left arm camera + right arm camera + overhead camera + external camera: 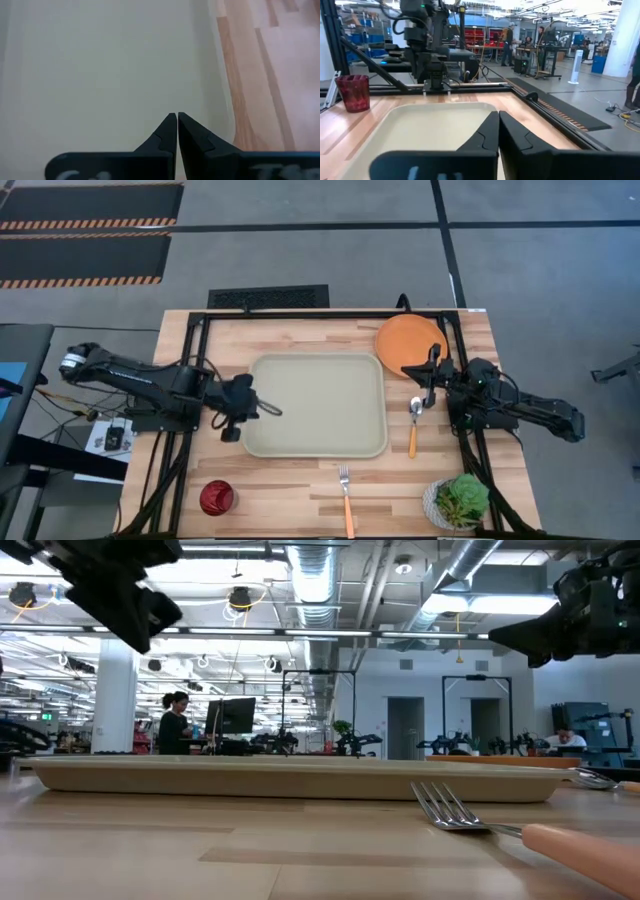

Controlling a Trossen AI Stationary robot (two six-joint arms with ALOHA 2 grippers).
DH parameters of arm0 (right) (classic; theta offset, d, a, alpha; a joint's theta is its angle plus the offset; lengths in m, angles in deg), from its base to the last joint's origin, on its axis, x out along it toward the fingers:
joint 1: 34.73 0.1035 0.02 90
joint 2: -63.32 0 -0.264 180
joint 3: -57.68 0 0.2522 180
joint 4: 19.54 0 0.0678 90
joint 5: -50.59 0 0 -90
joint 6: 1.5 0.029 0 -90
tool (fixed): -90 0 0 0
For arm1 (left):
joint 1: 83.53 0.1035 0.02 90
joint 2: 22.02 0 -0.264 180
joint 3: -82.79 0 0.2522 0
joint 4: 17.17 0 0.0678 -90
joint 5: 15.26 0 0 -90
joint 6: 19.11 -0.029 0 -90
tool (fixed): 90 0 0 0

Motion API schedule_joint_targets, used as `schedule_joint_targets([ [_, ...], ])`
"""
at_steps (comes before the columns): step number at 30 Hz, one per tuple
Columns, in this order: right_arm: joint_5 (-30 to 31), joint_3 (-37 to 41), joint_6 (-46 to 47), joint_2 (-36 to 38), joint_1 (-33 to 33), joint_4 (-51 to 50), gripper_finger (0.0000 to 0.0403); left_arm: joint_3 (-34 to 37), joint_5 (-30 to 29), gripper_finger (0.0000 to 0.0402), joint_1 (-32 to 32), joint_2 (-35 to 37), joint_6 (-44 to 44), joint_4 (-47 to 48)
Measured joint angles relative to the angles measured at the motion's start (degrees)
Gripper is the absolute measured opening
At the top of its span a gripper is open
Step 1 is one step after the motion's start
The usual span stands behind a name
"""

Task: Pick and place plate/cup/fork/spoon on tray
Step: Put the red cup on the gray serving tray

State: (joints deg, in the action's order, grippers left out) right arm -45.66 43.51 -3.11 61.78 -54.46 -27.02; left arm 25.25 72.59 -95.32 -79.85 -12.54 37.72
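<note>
The round orange plate (pixel 408 341) is partly hidden by the closed, empty right end effector (pixel 430 387); one orange-handled spoon (pixel 414 425) is counted; the left end effector (pixel 273 409) is likewise closed and empty.

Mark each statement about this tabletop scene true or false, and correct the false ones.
1. The large pale grey-green rectangular tray holds nothing. True.
2. The round flat orange plate lies on the tray. False: it lies on the wooden table, beyond the tray's far right corner.
3. The small dark-red cup stands at the table's near left. True.
4. The left end effector is wide open. False: its fingers are shut, over the tray.
5. The orange-handled spoon with a silver bowl lies right of the tray. True.
6. The orange-handled fork with silver tines is held by the right end effector. False: it lies on the table, near the tray's front edge.
</note>
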Motion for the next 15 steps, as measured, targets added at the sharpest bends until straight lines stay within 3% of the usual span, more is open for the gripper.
schedule_joint_targets([
  [5, 0.3, 0.0, -1.5, 0.0, 1.1, -0.1, 0.0026, -2.4, -7.1, 0.0, -7.5, -2.5, 6.6, 2.3],
  [10, 0.3, 0.0, -1.9, 0.0, 1.8, -0.5, 0.0007, -5.8, -7.3, 0.0, -12.3, -7.6, 12.5, 5.2],
  [15, 0.3, 0.0, -1.5, 0.0, 1.8, -1.0, 0.0014, -12.0, -7.2, 0.0, -16.6, -13.3, 16.2, 12.3],
])
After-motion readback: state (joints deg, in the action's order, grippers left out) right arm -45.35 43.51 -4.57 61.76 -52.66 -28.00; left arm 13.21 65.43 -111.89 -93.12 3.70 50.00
